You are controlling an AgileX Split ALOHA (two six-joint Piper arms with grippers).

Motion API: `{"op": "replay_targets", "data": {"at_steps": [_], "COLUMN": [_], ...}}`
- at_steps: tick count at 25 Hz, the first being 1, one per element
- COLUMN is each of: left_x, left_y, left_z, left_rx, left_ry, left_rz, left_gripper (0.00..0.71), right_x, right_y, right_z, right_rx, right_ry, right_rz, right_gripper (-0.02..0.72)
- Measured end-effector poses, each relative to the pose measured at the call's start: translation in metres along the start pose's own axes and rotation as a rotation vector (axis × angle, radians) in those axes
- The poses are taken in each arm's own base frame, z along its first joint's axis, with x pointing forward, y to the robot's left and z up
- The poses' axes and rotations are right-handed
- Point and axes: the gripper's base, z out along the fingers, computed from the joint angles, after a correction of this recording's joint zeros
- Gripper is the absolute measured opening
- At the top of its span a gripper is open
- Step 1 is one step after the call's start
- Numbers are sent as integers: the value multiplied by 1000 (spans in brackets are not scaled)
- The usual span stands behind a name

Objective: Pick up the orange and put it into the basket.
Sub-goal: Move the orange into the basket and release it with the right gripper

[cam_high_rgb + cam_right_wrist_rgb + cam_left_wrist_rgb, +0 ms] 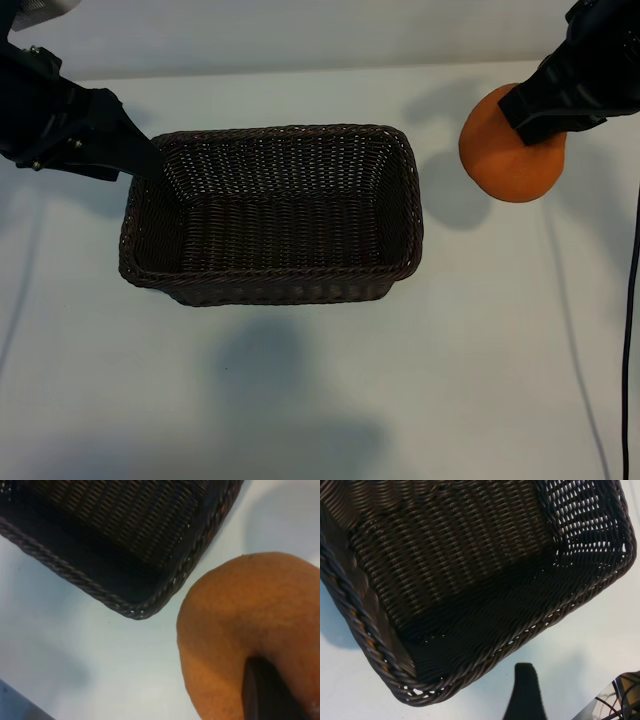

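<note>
The dark brown wicker basket stands in the middle of the white table with nothing inside it. To its right the orange hangs above the table, its shadow falling apart from it. My right gripper is shut on the orange's upper part. In the right wrist view a dark finger presses into the orange, and a corner of the basket lies beyond. My left gripper sits open at the basket's far left corner. Its wrist view shows one finger outside the braided rim.
A thin black cable hangs down the right edge of the table. Bare white tabletop lies in front of the basket and between the basket and the orange. Some wires show in a corner of the left wrist view.
</note>
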Motion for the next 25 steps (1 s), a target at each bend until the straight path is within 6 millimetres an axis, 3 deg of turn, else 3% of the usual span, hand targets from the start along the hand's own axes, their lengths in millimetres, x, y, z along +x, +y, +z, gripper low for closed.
{"op": "replay_targets", "data": {"at_steps": [6,10,18,25], "left_x": [0,0,0,0], "left_y": [0,0,0,0], "left_z": [0,0,0,0], "left_rx": [0,0,2,2], "left_ry": [0,0,0,0], "left_rz": [0,0,0,-1], "left_gripper": [581,581,581,581], "right_x": [-3,-8,-25,-53], "right_y": [0,8,53,97], "right_z": [10,27,67,87], "right_rx": [-36,-53,-115,-162], "right_ry": [14,32,35,-21], "right_rz": [22,-1,-113,-218], "right_gripper": [86,86,84,84]}}
